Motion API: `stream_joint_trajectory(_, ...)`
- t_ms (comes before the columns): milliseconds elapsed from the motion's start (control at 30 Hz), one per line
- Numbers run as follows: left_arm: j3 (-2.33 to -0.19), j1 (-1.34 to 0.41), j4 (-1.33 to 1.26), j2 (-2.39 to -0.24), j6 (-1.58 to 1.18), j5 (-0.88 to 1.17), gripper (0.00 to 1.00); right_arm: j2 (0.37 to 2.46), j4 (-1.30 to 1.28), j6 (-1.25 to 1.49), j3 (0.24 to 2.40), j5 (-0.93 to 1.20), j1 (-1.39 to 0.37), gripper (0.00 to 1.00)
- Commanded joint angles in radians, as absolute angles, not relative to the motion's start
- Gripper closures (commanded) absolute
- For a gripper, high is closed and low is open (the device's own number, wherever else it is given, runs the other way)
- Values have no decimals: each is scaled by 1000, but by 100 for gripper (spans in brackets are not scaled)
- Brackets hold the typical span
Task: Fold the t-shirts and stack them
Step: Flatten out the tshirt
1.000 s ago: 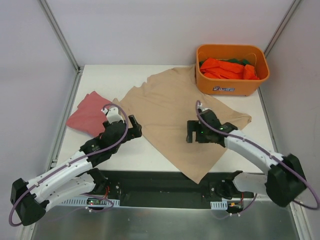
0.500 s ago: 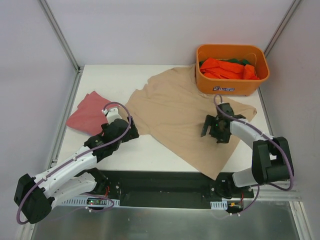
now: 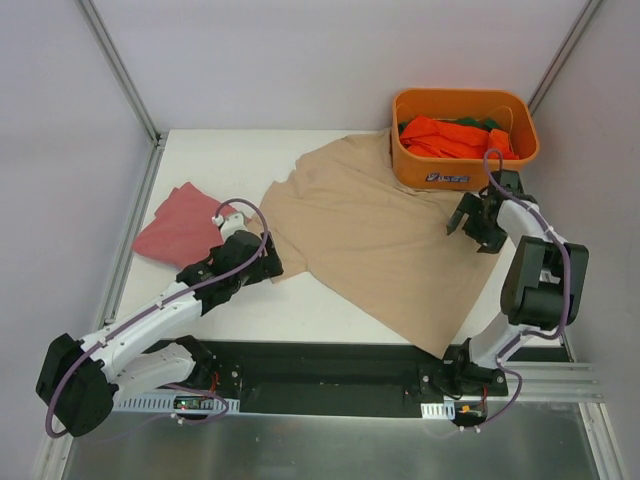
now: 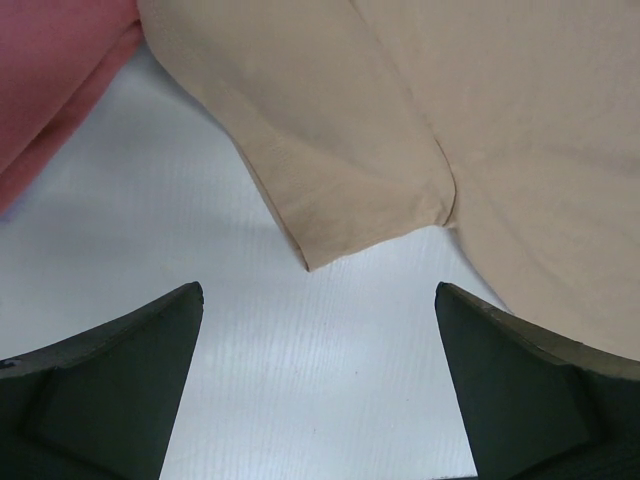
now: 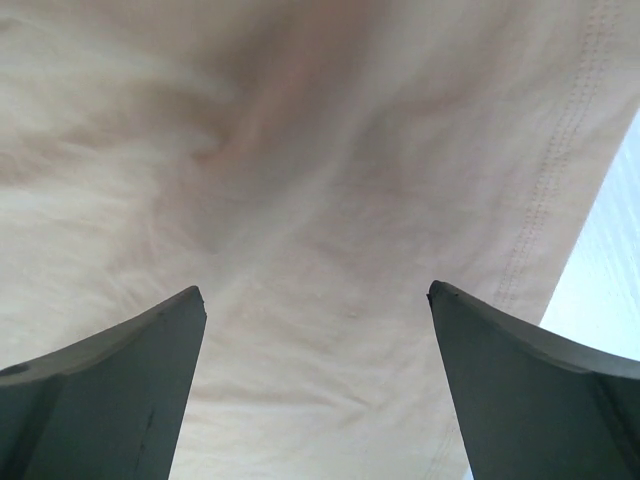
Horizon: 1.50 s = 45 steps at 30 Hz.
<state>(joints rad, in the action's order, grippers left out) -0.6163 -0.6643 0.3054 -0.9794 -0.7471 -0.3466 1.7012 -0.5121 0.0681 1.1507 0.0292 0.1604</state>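
A beige t-shirt [image 3: 370,240] lies spread flat across the middle of the table. A pinkish-red t-shirt [image 3: 175,225] lies folded at the left. My left gripper [image 3: 270,263] is open and empty, low over bare table just short of the beige sleeve corner [image 4: 350,200]; the red shirt [image 4: 50,80] shows at the upper left of that view. My right gripper [image 3: 474,224] is open and empty over the beige shirt's right edge [image 5: 300,200], near its stitched hem [image 5: 560,170]. Orange and green shirts [image 3: 455,137] lie in the bin.
An orange plastic bin [image 3: 440,175] stands at the back right, touching the beige shirt's far edge and close to my right gripper. A dark slot [image 3: 330,375] runs along the near table edge by the arm bases. Metal frame posts stand at the back corners.
My right gripper has swung from the middle of the beige shirt to its right edge beside the bin. The shirt has slid rightward. My left gripper has moved down toward the sleeve corner.
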Motion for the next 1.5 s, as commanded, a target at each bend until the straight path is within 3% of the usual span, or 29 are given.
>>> stream_joint_trajectory(0,-597,-600,319,-943,-764,-325,1,1510,-551,40,1059,-32,83,4)
stream_joint_trajectory(100,-614,-522,314,-948,-732,-318,1,1349,-531,60,947,-74,-99,4)
stream_joint_trajectory(200,-632,-441,263,-995,-718,-185,1,1249,-477,89,862,-14,-324,4)
stream_joint_trajectory(400,-647,-416,137,-1158,-744,-126,1,1351,-321,209,839,91,-569,4)
stream_joint_trajectory(567,-641,-379,135,-1227,-785,-270,1,1491,-402,267,891,6,-572,4)
stream_joint_trajectory(800,-629,-298,14,-1336,-810,-370,1,1470,-416,270,825,-57,-493,4)
stream_joint_trajectory(1267,-816,-97,-206,-1583,-842,-301,1,1447,-423,224,729,-58,-269,4)
stream_joint_trajectory(1467,-913,-67,-193,-1615,-749,-151,1,1421,-411,164,727,-15,-258,4)
